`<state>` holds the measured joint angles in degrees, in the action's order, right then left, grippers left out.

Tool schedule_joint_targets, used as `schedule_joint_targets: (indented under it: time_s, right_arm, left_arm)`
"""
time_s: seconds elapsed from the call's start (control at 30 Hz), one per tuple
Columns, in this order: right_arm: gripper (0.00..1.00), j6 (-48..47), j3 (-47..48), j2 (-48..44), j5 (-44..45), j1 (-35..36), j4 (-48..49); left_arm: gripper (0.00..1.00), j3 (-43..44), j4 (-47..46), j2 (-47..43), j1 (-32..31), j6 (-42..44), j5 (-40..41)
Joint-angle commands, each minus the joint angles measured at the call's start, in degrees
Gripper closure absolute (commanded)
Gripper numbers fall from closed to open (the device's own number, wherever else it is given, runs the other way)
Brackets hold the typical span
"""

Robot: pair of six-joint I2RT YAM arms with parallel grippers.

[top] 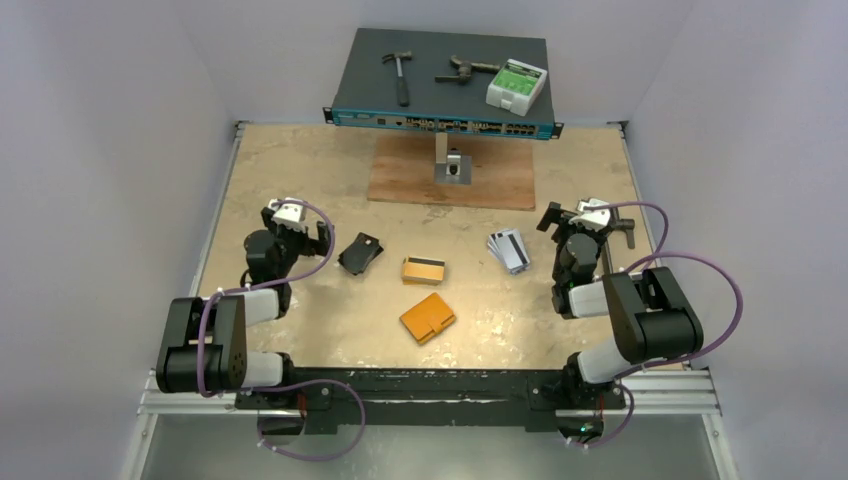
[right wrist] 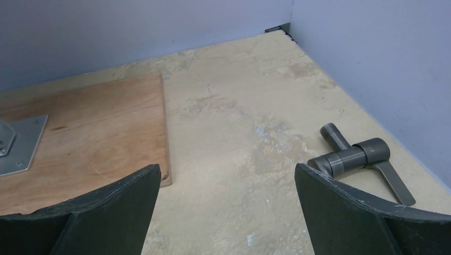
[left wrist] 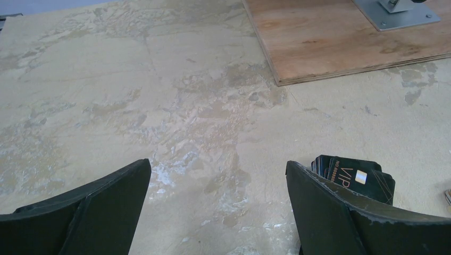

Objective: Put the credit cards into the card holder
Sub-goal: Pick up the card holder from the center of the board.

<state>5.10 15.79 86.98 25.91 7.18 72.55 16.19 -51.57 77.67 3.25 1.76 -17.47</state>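
The orange bifold card holder (top: 428, 318) lies shut on the table near the front middle. A yellow-orange credit card stack (top: 423, 270) with a black stripe lies just behind it. Silver-grey credit cards (top: 508, 250) lie fanned to the right. My left gripper (top: 288, 212) is open and empty, left of a black "VIP" item (top: 361, 253). In the left wrist view the gripper (left wrist: 217, 164) is over bare table, with that black item (left wrist: 353, 178) behind its right finger. My right gripper (top: 590, 213) is open and empty, right of the silver cards. In the right wrist view (right wrist: 227, 169) it holds nothing.
A wooden board (top: 450, 180) with a metal bracket (top: 455, 165) lies at the back middle. Behind it a network switch (top: 445, 85) carries a hammer, pliers and a green-white box. A grey metal T-piece (right wrist: 353, 156) lies by the right wall.
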Motion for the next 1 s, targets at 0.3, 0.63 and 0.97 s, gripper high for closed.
schedule_joint_targets:
  time_s: [0.3, 0.63, 0.97]
  right_arm:
    - [0.01, 11.33, 8.01, -15.78, 10.71, 1.09, -27.09]
    - [0.01, 25.43, 26.00, -20.36, -3.02, 8.53, -66.96]
    - [0.01, 39.44, 29.02, -15.15, 10.20, 46.30, -90.02]
  left_arm:
    - [0.00, 1.39, -1.99, -0.77, 0.89, -0.12, -1.41]
    - [0.00, 29.72, 65.26, -14.92, 1.27, 9.51, -14.65]
    - [0.00, 27.90, 98.20, -35.35, 1.30, 29.85, -26.85]
